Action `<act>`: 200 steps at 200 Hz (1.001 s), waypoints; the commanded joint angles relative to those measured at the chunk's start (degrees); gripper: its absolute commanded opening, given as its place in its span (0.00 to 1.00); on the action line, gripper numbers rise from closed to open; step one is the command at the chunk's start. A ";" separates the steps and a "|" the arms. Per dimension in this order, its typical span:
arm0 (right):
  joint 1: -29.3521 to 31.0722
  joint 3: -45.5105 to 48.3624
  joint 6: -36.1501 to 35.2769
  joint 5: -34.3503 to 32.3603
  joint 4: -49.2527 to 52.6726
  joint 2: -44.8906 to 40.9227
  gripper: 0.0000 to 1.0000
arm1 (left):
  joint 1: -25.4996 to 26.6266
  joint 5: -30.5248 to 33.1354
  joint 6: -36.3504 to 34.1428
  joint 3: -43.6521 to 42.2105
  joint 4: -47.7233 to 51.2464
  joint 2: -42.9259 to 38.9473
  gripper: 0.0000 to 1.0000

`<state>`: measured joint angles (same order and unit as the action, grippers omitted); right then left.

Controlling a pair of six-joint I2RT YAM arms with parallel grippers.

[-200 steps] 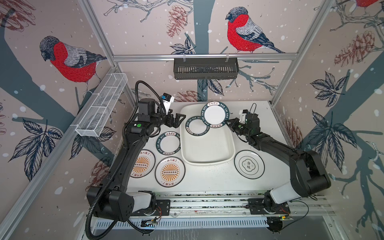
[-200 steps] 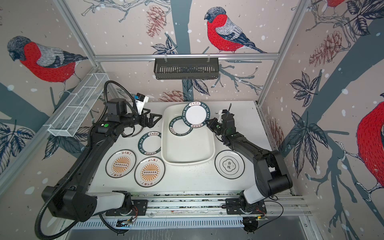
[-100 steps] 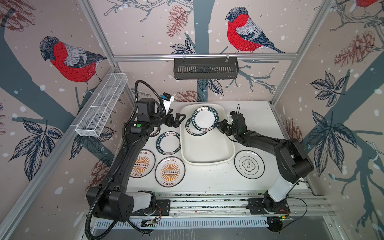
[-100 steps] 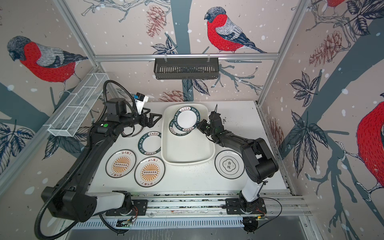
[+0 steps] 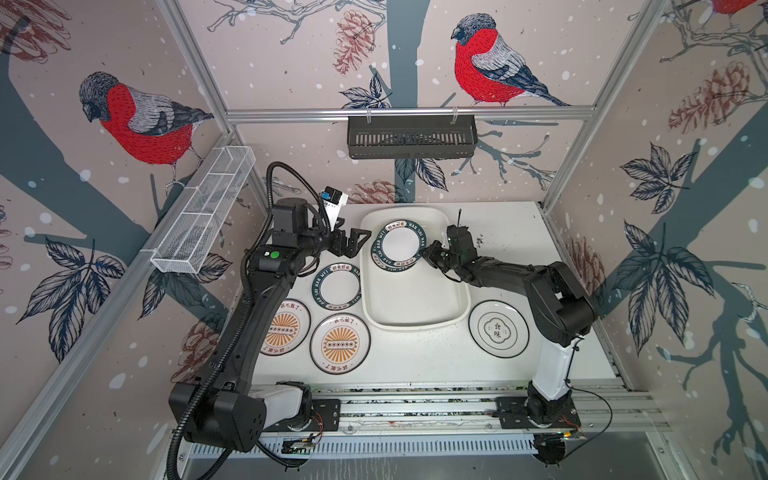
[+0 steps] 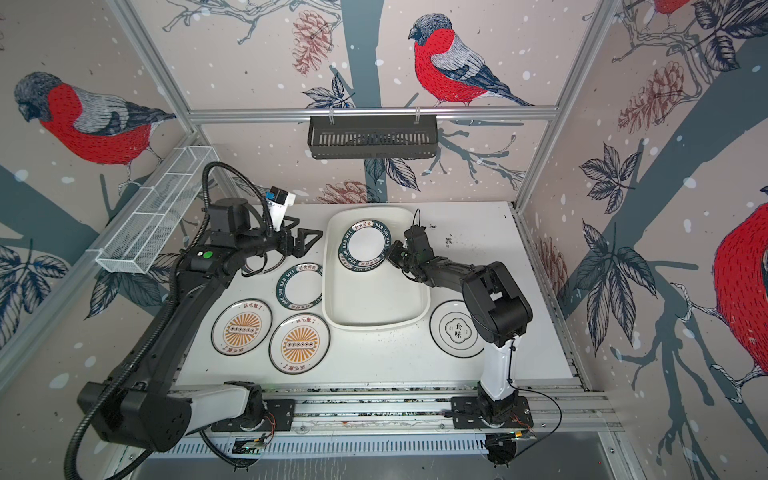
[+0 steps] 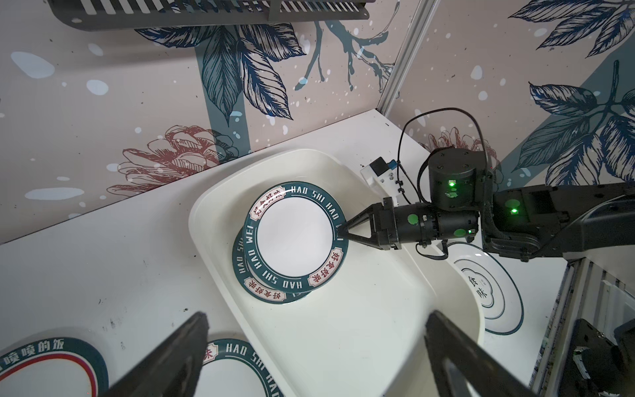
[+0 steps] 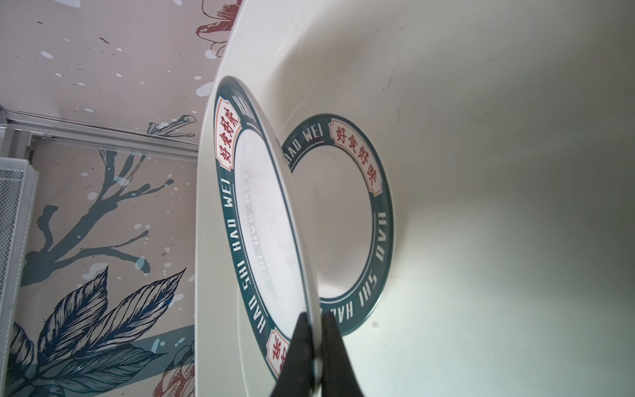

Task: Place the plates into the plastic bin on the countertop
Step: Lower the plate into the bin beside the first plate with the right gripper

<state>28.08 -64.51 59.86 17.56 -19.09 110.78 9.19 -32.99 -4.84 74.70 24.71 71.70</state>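
My right gripper (image 5: 424, 253) (image 8: 313, 318) is shut on the rim of a white plate with a dark lettered band (image 5: 400, 245) (image 7: 295, 237). It holds the plate tilted over the far part of the plastic bin (image 5: 415, 326). A like plate (image 7: 271, 294) (image 8: 343, 220) lies flat in the bin, partly under the held one. My left gripper (image 5: 360, 243) (image 7: 318, 323) stands open and empty just outside the bin's left rim. On the countertop (image 5: 415, 365) lie a dark-banded plate (image 5: 336, 286), two orange sunburst plates (image 5: 284, 327) (image 5: 340, 343) and an emblem plate (image 5: 498, 328).
Another plate (image 7: 44, 367) lies on the countertop, partly hidden beneath my left arm. A black slotted basket (image 5: 411, 137) hangs on the back wall and a white wire-mesh basket (image 5: 203, 216) on the left wall. Frame rails edge the table.
My right gripper has carried the banded plate left and down, from the bin's right rim to over the plate lying inside. The left arm has not moved.
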 commanded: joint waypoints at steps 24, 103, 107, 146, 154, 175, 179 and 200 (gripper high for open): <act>0.47 -2.89 0.51 -0.57 1.44 2.63 0.05 | 0.11 -1.25 -2.36 0.01 0.82 -0.82 0.98; 0.75 -6.21 1.30 -0.27 3.92 5.67 0.07 | 0.11 -2.13 -3.07 0.27 1.13 -1.00 0.98; 0.81 -6.30 1.32 -0.25 3.94 5.80 0.07 | 0.08 -2.15 -3.07 0.32 1.16 -0.96 0.98; 0.73 -7.05 2.11 0.36 4.13 7.10 0.09 | 0.11 -2.64 -2.89 0.37 1.00 -0.87 0.98; 0.80 -7.17 2.26 0.37 4.10 7.24 0.10 | 0.13 -2.71 -2.81 0.38 0.96 -0.90 0.98; 0.72 -7.01 2.72 0.58 3.89 7.50 0.12 | 0.08 -2.78 -2.81 0.37 0.97 -0.86 0.98; 0.70 -7.09 2.77 0.55 3.93 7.54 0.13 | 0.08 -2.75 -2.81 0.43 0.97 -0.87 0.98; 0.71 -7.46 2.44 0.38 4.65 7.42 0.17 | 0.13 -2.74 -2.74 0.46 0.97 -0.93 0.98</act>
<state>28.75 -71.24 61.71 17.63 -13.72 118.17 9.19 -34.54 -6.87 74.70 26.04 70.96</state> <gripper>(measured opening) 0.155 0.976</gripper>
